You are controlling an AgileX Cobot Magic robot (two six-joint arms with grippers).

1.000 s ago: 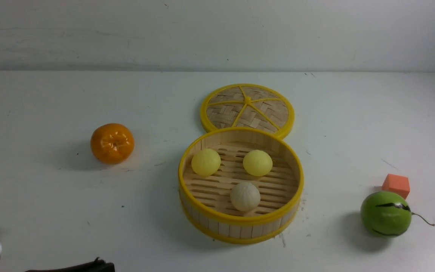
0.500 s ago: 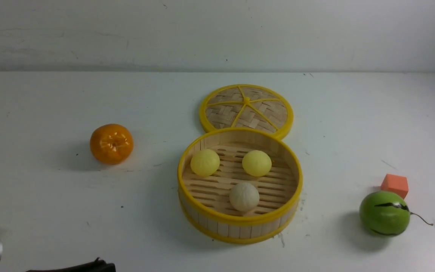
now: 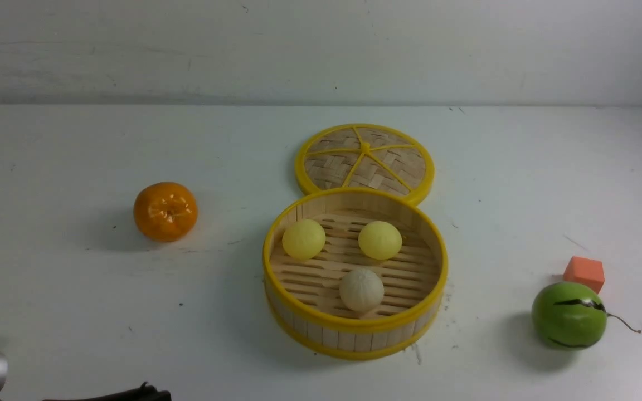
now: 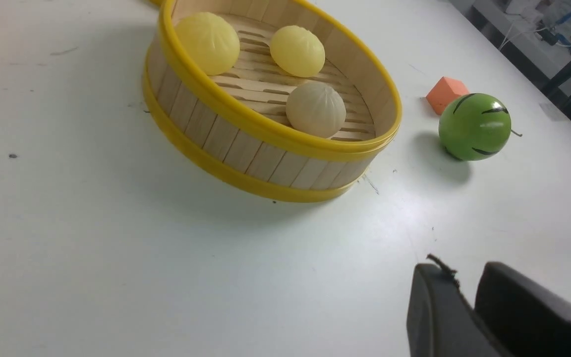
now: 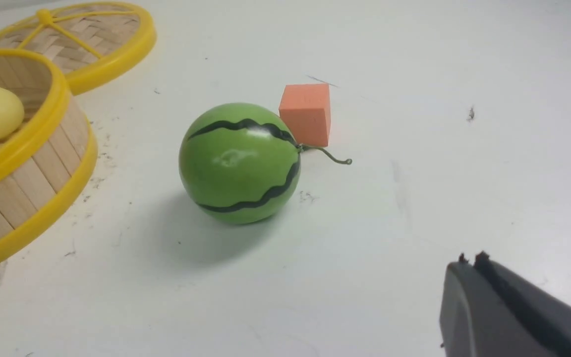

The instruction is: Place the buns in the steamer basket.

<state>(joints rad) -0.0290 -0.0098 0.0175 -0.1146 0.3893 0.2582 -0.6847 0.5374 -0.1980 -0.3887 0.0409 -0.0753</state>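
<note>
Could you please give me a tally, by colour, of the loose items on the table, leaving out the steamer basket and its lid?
Pale yellow: 2, bun and bun
Off-white: 1, pleated bun
Orange: 2, tangerine and block
Green: 1, melon ball
Total: 6

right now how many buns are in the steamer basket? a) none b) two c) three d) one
c: two yellow buns and one off-white bun all sit on the slats inside the steamer basket.
</note>
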